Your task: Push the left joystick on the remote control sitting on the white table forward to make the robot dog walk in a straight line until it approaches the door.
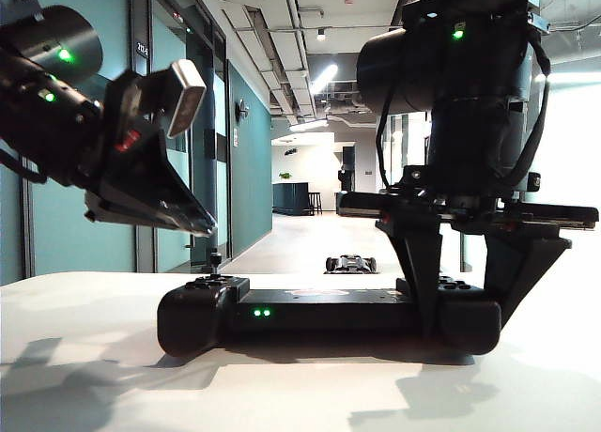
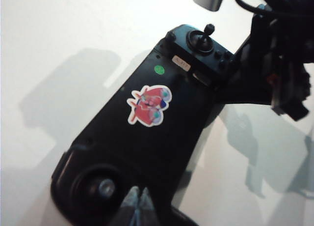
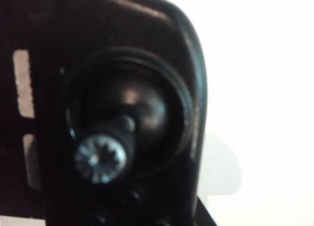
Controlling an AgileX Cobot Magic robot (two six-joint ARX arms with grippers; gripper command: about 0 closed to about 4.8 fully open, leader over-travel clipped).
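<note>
The remote control [image 1: 319, 310] lies lengthwise across the white worktop [image 1: 94, 357], two small green lights [image 1: 261, 312] glowing on the edge that faces the exterior camera. The left joystick [image 1: 215, 259] stands upright on its left end. The left pincer [image 1: 202, 227] hangs tilted just above and beside that stick, its arm reaching down from the upper left of the exterior view. In the left wrist view its fingertips [image 2: 131, 204] are pressed together with nothing between them, poised just beside the stick's round well and not shown touching the stick.

At the controller's other end the right pincer [image 1: 462, 321] comes straight down from above. Its two black fingers straddle the bulbous right grip and lie against its sides, partly spread and clamped on the controller body. The right wrist view is filled by a blurred close-up of the right-hand stick [image 3: 100, 158], with its ribbed tip and domed base inside a round socket.

A red cartoon sticker [image 2: 148, 104] and a small green dot [image 2: 158, 70] mark the controller's flat top.

Beyond the worktop, the robot dog [image 1: 350, 263] sits low on the corridor floor [image 1: 300, 235], well apart from the controller and small in the distance. Teal walls line the hallway's left side
</note>
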